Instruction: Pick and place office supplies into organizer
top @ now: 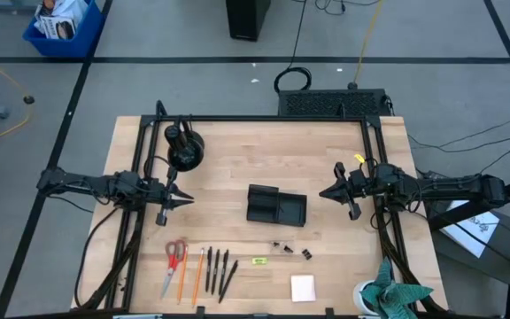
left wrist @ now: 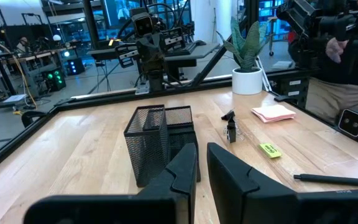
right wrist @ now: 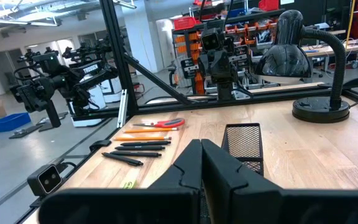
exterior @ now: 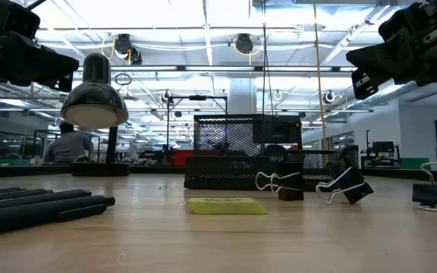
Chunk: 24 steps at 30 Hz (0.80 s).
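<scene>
Wooden table [top: 237, 168] carries lamp [top: 184, 146] behind organizer [top: 275, 206]

high: overhead | low: tabletop | wrists: facing (all share organizer [top: 275, 206])

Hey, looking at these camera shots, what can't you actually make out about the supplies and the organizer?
- Organizer contents: the high view shows only dark compartments; the mesh walls screen the inside in the low view.
- Pens: exact count unclear in the high view, too thin and close together; the low view cuts them off at its edge.
- Scissors and pencil: outside the low view.
- Yellow-green tag: any print too small to read.
- Pink notepad: whether anything is written on it, too far off.
</scene>
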Motion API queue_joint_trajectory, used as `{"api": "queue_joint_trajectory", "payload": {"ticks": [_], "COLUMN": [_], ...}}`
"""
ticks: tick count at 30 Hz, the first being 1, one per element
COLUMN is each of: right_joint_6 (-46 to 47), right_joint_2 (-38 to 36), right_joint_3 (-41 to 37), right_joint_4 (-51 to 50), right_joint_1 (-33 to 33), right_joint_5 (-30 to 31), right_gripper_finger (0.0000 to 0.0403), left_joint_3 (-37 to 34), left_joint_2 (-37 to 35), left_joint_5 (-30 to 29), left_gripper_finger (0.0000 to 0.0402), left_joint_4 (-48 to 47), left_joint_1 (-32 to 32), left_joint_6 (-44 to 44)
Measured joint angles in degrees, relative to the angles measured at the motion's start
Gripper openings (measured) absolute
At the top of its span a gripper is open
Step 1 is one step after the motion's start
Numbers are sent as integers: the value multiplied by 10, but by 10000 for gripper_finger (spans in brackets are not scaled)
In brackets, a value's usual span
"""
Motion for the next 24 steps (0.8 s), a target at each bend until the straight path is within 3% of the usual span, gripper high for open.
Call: {"api": "queue_joint_trajectory", "payload": {"ticks": [24], "right_joint_6": [0], "right_joint_2": [0], "right_joint_3": [0], "right_joint_4": [26], "right_joint_1": [0], "right_joint_5": [0], "right_gripper_finger": [0], "left_joint_3": [0], "left_joint_2": [0], "left_joint_5": [0], "left_gripper_finger": [47], "left_joint_4": [0], "left_joint_1": [0], "left_joint_6": [0]}}
